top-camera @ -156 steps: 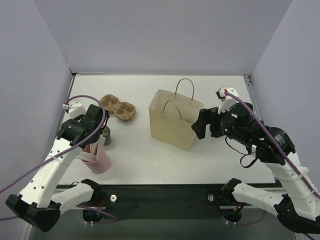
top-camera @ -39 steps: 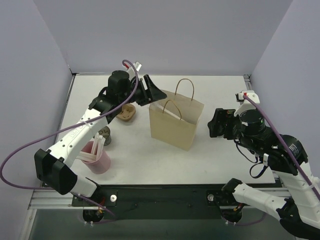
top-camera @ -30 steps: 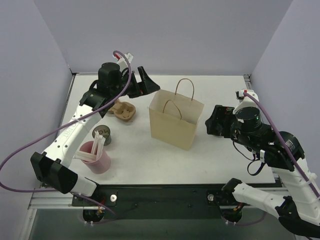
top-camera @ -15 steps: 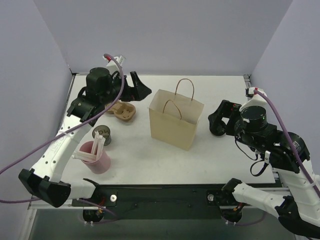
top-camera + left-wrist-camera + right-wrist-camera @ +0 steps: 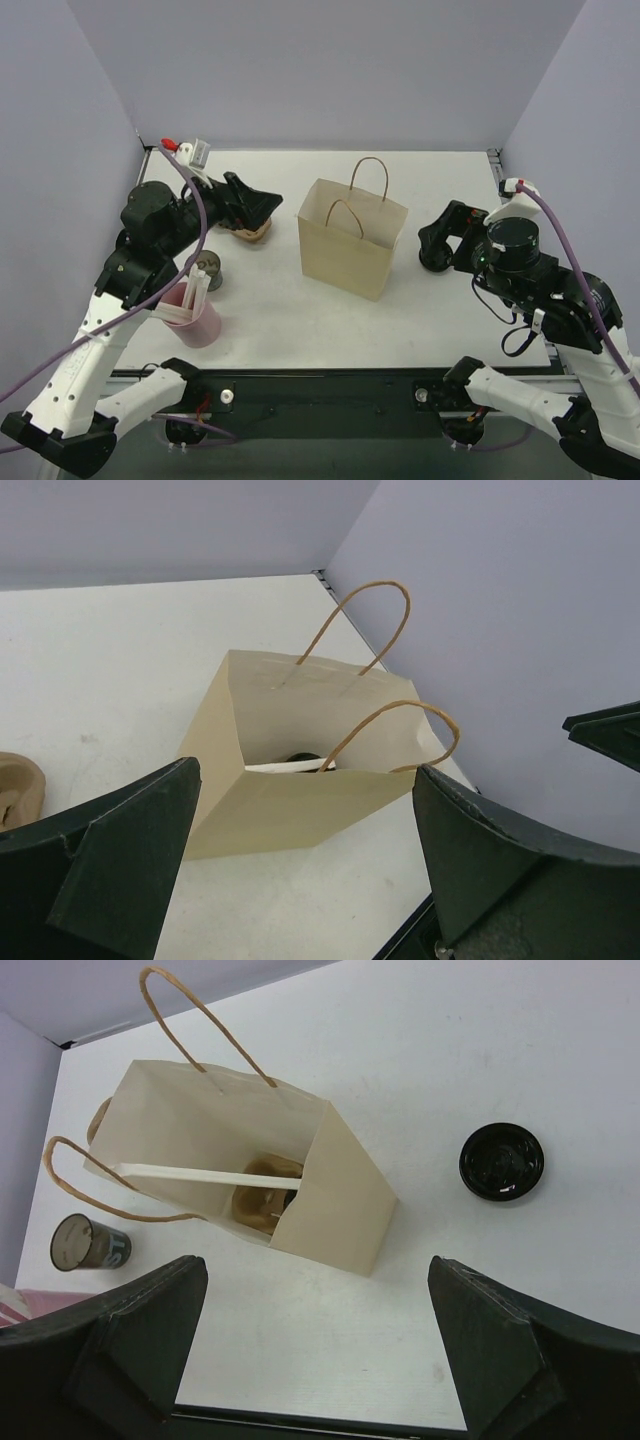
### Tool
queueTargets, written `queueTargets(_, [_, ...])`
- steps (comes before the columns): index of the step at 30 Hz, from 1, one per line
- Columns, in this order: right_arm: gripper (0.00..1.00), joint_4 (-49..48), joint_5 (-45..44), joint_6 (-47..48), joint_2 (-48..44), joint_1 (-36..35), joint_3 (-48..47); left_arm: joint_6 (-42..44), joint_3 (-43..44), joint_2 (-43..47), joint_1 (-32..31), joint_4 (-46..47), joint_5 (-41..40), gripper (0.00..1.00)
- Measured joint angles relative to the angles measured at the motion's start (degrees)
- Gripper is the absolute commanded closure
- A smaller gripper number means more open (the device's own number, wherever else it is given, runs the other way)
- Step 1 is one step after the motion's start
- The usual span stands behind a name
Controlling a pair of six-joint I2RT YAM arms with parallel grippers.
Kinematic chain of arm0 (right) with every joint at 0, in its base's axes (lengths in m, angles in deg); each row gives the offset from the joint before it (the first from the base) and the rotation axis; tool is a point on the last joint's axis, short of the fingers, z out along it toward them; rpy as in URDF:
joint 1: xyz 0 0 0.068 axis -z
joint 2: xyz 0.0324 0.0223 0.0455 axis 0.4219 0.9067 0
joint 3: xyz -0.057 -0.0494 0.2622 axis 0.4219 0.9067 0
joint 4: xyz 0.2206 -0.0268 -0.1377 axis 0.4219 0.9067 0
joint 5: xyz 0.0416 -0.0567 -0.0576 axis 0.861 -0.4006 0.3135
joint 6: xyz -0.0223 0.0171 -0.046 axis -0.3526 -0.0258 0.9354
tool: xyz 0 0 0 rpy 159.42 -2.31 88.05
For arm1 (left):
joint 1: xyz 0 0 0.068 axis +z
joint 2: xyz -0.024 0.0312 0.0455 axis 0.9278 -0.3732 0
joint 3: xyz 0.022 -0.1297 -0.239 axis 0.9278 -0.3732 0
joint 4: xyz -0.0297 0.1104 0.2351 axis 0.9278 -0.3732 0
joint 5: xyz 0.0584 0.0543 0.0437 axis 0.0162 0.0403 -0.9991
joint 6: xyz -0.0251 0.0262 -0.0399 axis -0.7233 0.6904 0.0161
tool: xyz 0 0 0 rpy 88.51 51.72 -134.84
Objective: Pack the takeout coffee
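Left gripper (image 5: 262,207): pulls back from bag (image 5: 345,255), jaws wide, empty
Right gripper (image 5: 440,240): jaws wide, empty
Coffee (image 5: 207,268): in bag, already packed

White shells and black joints on left arm (image 5: 90,343) and right arm (image 5: 597,362), purple cables (image 5: 578,254), dark wedge fingers (image 5: 120,870)

The bag (image 5: 345,250) is standing mid-table, mouth gaping upward. Its handles (image 5: 336,615) are arching over the opening, and a white stick (image 5: 205,1175) is lying across the inside above a brown thing (image 5: 255,1205), narrowing the way down. Left of it, the tray (image 5: 252,232), the grey container and the pink cup (image 5: 200,325) are crowding the table (image 5: 300,320), with the left gripper (image 5: 262,208) hanging spread over the tray. Right of the bag, a black disc (image 5: 501,1160) is sitting apart from it, the right gripper (image 5: 438,240) hanging spread above that side. The strips before and behind the bag are lying open.
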Motion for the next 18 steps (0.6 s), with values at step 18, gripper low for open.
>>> queueTargets(18, [0.00, -2.5, -0.5, 0.4, -2.1, 0.0, 2.5, 0.2, -5.9, 7.5, 0.0, -0.6, -0.2, 0.03])
